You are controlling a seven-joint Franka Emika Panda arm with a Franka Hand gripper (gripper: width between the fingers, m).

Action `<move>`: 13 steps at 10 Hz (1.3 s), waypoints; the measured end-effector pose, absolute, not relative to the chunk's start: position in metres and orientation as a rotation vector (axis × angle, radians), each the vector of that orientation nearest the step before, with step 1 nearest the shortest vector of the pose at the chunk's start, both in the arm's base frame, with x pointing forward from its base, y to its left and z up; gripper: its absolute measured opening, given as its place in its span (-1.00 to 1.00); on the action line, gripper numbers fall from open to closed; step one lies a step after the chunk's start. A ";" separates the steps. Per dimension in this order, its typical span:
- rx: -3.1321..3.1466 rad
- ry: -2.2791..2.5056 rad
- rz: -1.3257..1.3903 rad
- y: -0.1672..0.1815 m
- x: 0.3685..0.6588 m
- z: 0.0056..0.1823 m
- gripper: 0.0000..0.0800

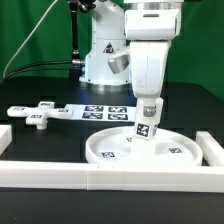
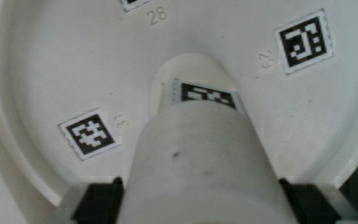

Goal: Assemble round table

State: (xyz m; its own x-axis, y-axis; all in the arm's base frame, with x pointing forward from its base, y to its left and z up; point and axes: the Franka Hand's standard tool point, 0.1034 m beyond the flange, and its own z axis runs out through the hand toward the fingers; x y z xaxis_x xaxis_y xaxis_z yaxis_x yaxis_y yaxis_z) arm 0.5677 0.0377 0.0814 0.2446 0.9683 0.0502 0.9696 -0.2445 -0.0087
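Note:
The large rimmed round disc (image 1: 145,148) lies flat on the black table near the front rail. The short cylindrical leg (image 1: 146,128) stands upright at the disc's middle, a tag on its side. My gripper (image 1: 148,108) comes straight down from above and is shut on the leg's upper end. In the wrist view the leg (image 2: 202,140) runs from between my black fingers (image 2: 105,198) down to the disc (image 2: 87,80), which carries several tags. The cross-shaped foot (image 1: 35,113) lies on the table at the exterior view's left, apart from the disc.
The marker board (image 1: 95,111) lies flat behind the disc. Long white border rails run along the front (image 1: 100,175) and at the exterior view's right (image 1: 212,148). The robot base (image 1: 100,60) stands at the back.

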 end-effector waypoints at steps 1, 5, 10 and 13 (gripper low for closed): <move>-2.461 -1.891 -0.053 0.038 0.568 0.081 0.02; -2.717 -1.476 -0.050 0.034 0.566 0.081 0.02; -2.901 -0.990 -0.057 0.032 0.566 0.080 0.02; -2.966 -0.760 -0.051 0.033 0.566 0.080 0.02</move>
State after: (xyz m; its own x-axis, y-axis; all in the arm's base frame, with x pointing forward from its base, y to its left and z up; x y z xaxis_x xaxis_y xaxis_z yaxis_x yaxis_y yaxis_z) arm 0.5664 0.0330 0.0804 0.8764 0.4789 0.0519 0.4815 -0.8738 -0.0684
